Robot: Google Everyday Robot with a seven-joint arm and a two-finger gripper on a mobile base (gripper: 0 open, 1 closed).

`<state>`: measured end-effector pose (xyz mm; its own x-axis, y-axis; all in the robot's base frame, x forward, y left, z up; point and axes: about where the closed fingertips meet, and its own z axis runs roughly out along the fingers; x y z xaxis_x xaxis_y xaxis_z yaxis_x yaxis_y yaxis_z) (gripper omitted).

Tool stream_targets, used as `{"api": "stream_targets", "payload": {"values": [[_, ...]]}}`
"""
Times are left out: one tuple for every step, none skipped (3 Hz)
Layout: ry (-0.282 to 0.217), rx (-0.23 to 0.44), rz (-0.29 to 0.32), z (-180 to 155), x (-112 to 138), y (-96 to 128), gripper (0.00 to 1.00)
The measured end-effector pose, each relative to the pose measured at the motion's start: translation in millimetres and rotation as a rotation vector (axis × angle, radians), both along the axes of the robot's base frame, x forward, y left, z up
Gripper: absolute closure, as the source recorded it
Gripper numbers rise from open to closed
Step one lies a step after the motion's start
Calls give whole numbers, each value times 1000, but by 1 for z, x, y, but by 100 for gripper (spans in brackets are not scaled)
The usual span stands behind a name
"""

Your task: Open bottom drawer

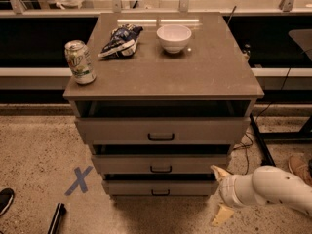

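Gripper [219, 194] spread wide — just right of bottom drawer [161, 187].

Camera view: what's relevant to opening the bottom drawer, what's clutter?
Job: bottom drawer, its black handle, gripper open beside the drawer's right end.
Lying about: soda can, chip bag, white bowl on cabinet top; blue tape X.

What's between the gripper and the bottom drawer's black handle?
Nothing in the camera view: only the bare front panel of the grey-brown bottom drawer runs from its small black bar handle to the pale two-finger gripper, open by the drawer's right end.
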<state>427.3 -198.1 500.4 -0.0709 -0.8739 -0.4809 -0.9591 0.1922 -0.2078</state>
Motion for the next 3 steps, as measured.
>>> {"api": "stream_targets", "payload": {"values": [[-65,64,26,-47,20,-15,0],[-25,171,-23,-90,27,-43,0],[1,208,-23,-97,32,-47,0]]}}
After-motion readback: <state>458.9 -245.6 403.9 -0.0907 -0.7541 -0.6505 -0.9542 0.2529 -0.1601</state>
